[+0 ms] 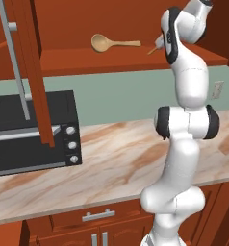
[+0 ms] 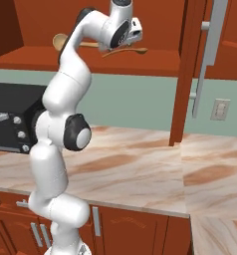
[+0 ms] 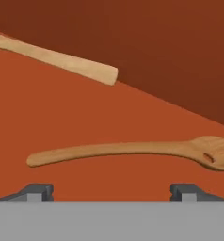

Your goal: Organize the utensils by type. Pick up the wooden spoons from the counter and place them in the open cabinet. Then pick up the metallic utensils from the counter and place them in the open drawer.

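Up at the open cabinet shelf (image 1: pixel 87 60), the gripper (image 3: pixel 111 190) hangs with jaws spread wide and nothing between them. Both wooden spoons lie on the shelf: the large spoon (image 1: pixel 107 43) to the left, the slotted spoon (image 3: pixel 132 153) just beyond the fingertips (image 3: pixel 38 192), apart from them. Risk from here, I'd judge: pulling back carelessly could clip that near spoon's handle and sweep it off the shelf edge. The marble counter (image 1: pixel 116 163) waits below, beside the black toaster oven (image 1: pixel 34 129); I can't make out the metallic utensil.

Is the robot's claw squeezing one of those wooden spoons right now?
No. The gripper stands open, and the slotted wooden spoon lies free on the cabinet shelf ahead of it.
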Controlling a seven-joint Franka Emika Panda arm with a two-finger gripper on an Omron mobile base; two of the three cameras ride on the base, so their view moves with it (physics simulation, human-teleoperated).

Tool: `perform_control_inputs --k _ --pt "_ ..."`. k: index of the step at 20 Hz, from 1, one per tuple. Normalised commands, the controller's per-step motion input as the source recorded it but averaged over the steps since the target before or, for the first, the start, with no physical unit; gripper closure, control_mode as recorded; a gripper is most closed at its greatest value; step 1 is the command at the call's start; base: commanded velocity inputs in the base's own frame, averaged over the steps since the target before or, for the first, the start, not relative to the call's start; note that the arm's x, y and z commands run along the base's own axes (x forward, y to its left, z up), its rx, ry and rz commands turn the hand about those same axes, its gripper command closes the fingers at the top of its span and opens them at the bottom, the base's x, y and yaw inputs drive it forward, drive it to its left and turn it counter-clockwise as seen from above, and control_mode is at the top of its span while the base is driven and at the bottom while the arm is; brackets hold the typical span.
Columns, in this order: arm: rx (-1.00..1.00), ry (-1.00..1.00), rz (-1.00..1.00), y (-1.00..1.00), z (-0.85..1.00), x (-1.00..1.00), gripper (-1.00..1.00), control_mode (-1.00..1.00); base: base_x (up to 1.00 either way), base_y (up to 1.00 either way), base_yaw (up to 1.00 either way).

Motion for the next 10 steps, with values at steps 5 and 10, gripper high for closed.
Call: perform_control_inputs --k 5,10 --pt "0.05 -0.44 -0.13 -0.01 0.10 -0.68 -1.00 -1.00 0.00 0.00 0.00" --pt "0.05 -0.36 -0.17 0.01 -0.11 -0.98 -1.00 -1.00 0.00 0.00 0.00"
